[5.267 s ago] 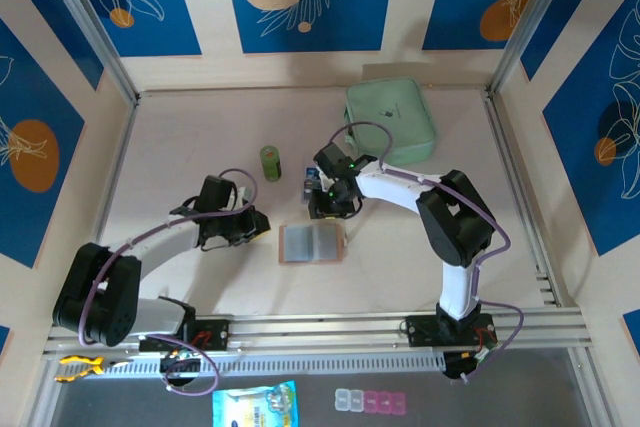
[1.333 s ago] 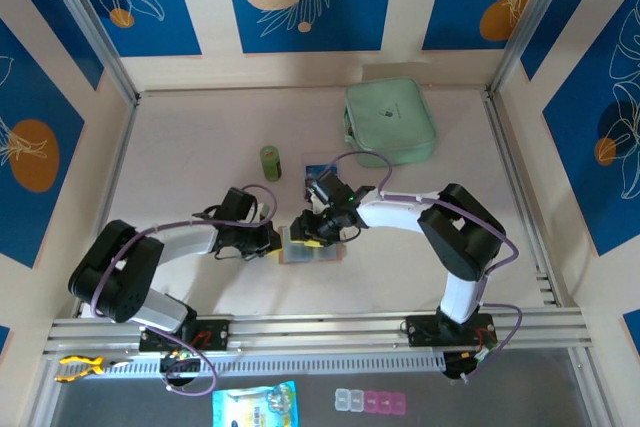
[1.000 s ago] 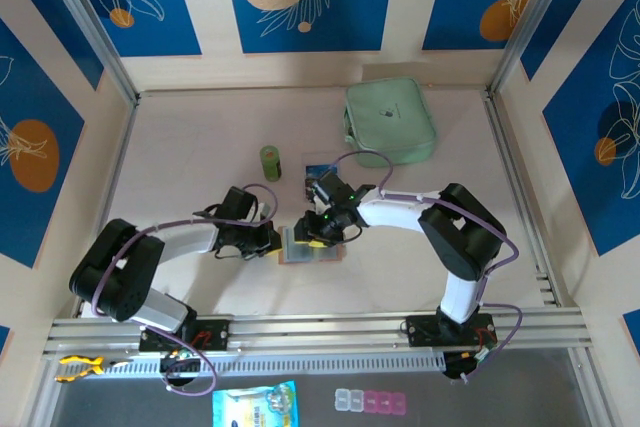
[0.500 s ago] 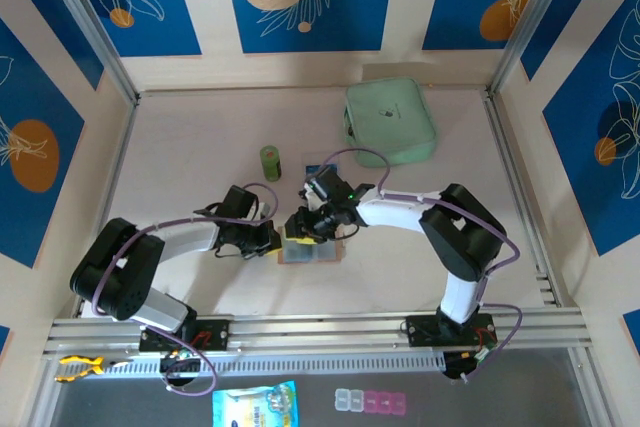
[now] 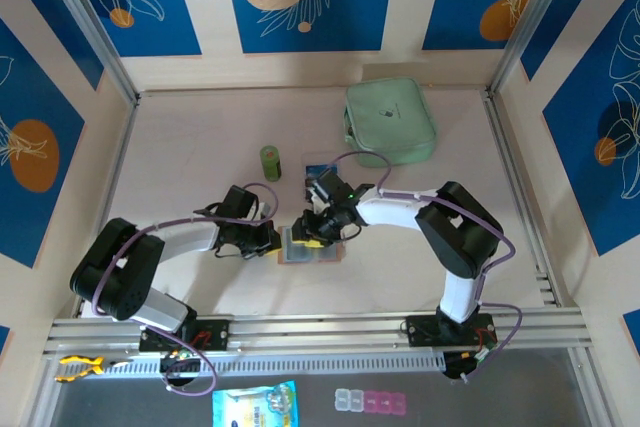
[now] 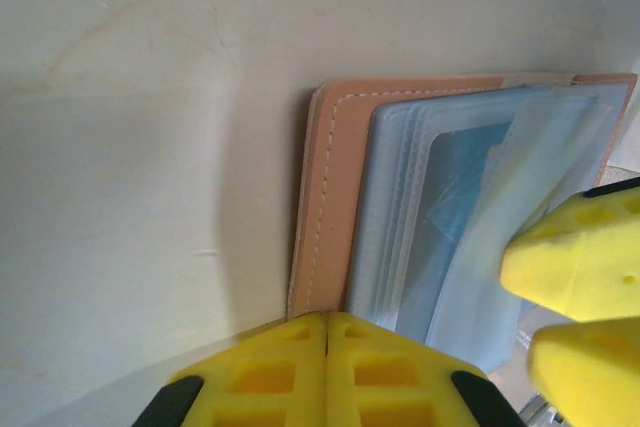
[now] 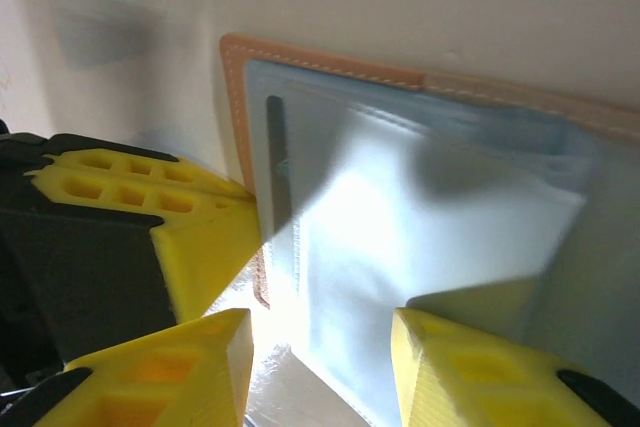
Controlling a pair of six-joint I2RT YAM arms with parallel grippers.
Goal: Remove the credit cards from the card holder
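Left pincer shut tight, tips at the left edge of the card holder, right pincer half-open over its clear pockets

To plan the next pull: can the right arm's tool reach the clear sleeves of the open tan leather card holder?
Probably yes. The right tool hangs open over the tan leather card holder, jaws astride a raised clear plastic sleeve. The shut left tool sits aside, at its edge.

Tan-pink card holder, mint-green pouch
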